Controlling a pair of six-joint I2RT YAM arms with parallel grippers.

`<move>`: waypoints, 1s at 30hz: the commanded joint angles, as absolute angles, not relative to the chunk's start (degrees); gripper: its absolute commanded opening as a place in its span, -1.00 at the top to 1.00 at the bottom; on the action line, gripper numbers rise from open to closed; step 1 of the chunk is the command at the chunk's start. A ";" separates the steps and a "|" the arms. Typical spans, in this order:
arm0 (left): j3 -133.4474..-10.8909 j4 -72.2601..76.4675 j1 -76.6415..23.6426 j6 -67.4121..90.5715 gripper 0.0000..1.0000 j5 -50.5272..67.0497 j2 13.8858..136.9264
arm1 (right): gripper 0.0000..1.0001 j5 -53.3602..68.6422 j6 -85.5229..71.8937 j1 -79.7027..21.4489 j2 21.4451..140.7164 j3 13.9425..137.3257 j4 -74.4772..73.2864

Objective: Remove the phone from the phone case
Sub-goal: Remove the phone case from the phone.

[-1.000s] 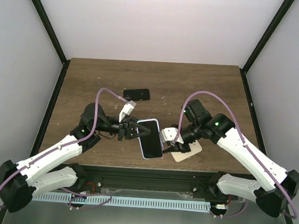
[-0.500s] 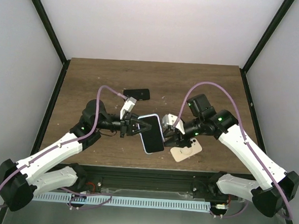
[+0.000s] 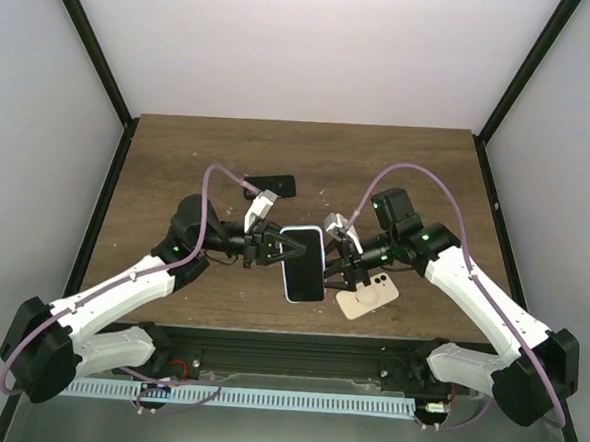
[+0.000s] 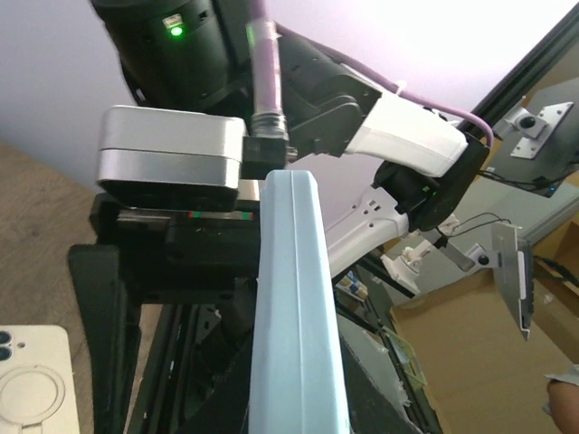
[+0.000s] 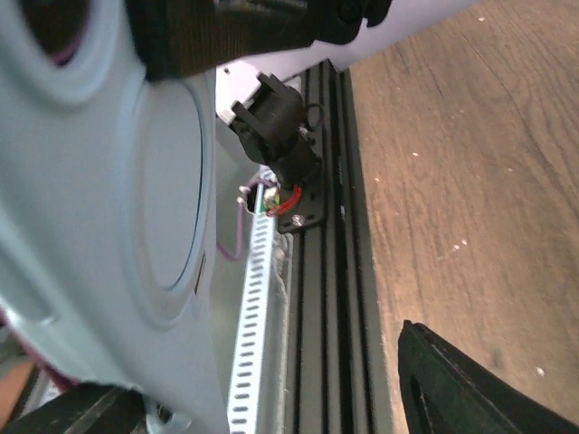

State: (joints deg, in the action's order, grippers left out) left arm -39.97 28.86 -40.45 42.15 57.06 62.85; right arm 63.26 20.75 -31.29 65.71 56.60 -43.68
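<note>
Since a second ago my right gripper (image 3: 333,261) has spread its jaws wide, just beside the phone's (image 3: 303,265) right edge. My left gripper (image 3: 285,248) clenches the left edge, holding the phone, in its pale-blue case (image 4: 289,307), above the table (image 3: 179,154).

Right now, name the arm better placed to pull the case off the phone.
Right, likely. The left gripper is shut on the left edge of the cased phone, holding it; the right gripper stands open at the opposite edge, free to pry there.
</note>
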 commanded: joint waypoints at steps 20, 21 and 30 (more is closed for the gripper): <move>-44.51 26.61 -37.57 45.86 0.39 43.60 74.64 | 0.99 67.98 1.09 -29.06 65.12 47.78 -11.71; -45.38 25.94 -36.55 45.64 0.19 41.66 74.74 | 0.99 66.76 0.18 -28.73 65.13 46.37 -10.44; -56.36 -9.77 -35.54 25.51 -0.36 2.40 61.71 | 0.99 42.66 -12.57 -27.42 68.11 38.18 -2.23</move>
